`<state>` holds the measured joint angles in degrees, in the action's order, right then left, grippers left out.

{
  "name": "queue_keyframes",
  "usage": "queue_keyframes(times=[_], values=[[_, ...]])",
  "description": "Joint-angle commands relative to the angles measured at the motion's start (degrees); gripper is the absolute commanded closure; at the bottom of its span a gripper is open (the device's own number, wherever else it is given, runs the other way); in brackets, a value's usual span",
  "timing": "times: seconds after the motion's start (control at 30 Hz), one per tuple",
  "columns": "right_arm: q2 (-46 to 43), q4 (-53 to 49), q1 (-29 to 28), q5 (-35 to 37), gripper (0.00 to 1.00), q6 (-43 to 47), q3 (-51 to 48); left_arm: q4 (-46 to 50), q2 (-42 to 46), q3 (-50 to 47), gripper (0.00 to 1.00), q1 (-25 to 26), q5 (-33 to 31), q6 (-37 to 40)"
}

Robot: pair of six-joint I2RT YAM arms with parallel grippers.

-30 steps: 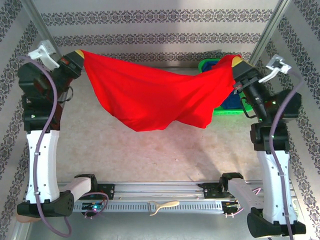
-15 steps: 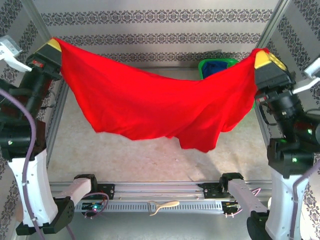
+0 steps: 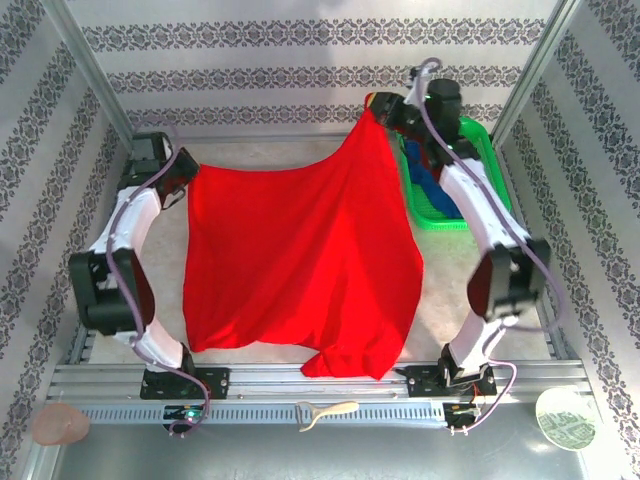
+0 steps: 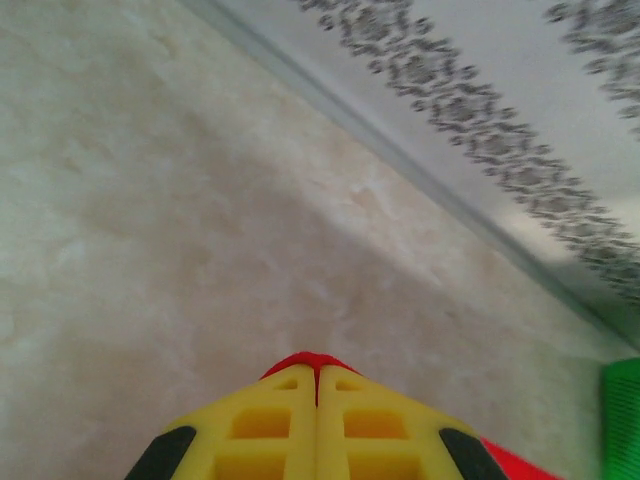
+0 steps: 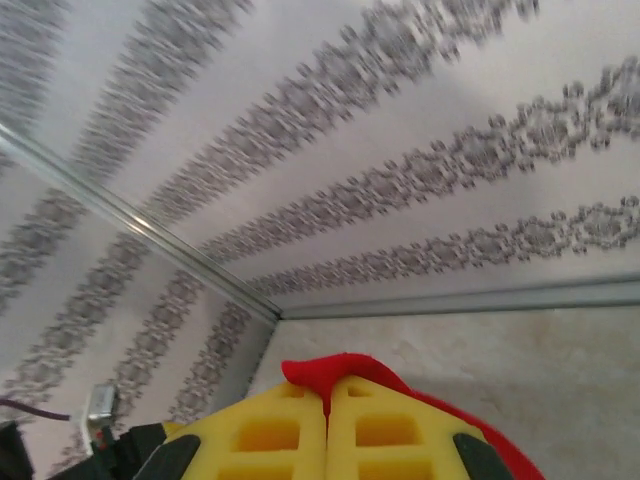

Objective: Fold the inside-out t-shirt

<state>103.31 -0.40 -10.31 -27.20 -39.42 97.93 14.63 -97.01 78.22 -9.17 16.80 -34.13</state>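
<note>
red shirt held up by two corners

red cloth covers the middle of the pale counter [image 3: 260,150]. it is the t-shirt [image 3: 300,260], spread out wide between the two arms.

the left fingers [image 3: 188,180] are pinched tight on one corner of the t-shirt. they are well above the far left side of the counter. in the left wrist view the yellow tips press together and a bit of red cloth pokes out between them.

the right fingers [image 3: 380,108] are pinched tight on the other corner. they hold it high at the back, just right of the middle, so the top edge of the t-shirt slopes up to that side. in the right wrist view the yellow tips are closed and red cloth sticks out at the end.

the bottom of the t-shirt reaches the metal rail [image 3: 300,385] at the near edge, and one part there is bunched up.

a green basket [image 3: 485,165] sits just beside the right fingers, with blue cloth [image 3: 432,190] inside it. a pink round thing [image 3: 60,425] lies at the near left corner. a round plate [image 3: 565,420] lies at the near right corner.
</note>
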Motion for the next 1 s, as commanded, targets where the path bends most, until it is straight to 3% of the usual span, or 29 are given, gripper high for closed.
queue_keyframes(times=[0.0,0.07,0.1,0.13,0.17,0.2,0.27,0.37,0.5,0.67,0.87,0.97], values=[[9.4,-0.2,-0.4,1.3,1.00,3.1,14.5,-3.2,-4.6,9.9,1.00,-0.7,-4.2,4.7],[16.1,-2.4,-0.7,1.5,1.00,3.6,22.5,-2.0,-8.4,13.9,1.00,-0.7,-5.2,5.8],[18.8,-4.9,-0.9,1.1,0.92,4.0,26.8,-0.7,-9.9,16.4,1.00,-0.8,-5.2,6.1],[21.4,-8.4,-1.0,0.9,0.70,4.7,31.6,0.1,-11.0,18.2,0.96,-0.9,-4.3,6.2],[22.7,-11.8,-1.4,1.2,0.52,5.8,35.0,0.3,-11.5,19.5,0.79,-1.0,-3.1,6.3],[23.2,-14.6,-1.7,1.7,0.41,7.0,37.5,0.8,-11.7,20.6,0.57,-1.1,-2.5,6.2],[20.9,-18.8,-2.7,3.1,0.32,10.1,38.2,2.9,-12.0,22.7,0.24,-1.0,-1.3,6.6],[13.2,-19.9,-4.5,4.4,0.30,12.7,30.4,6.6,-10.9,23.7,0.03,-1.1,-0.8,8.5],[-1.1,-17.4,-6.7,6.4,0.31,12.4,10.5,6.4,-4.9,16.8,0.00,-1.3,-0.3,8.6],[-20.4,-12.5,-11.2,12.8,0.30,9.8,-20.8,6.9,7.2,1.1,0.00,-1.2,1.7,6.5],[-37.9,-9.7,-17.2,23.0,0.15,3.5,-49.5,10.6,23.1,-19.9,0.00,-0.2,2.2,6.2],[-44.0,-8.8,-19.8,26.1,0.08,-2.4,-60.7,12.7,29.3,-27.5,0.00,0.7,-1.6,8.2]])
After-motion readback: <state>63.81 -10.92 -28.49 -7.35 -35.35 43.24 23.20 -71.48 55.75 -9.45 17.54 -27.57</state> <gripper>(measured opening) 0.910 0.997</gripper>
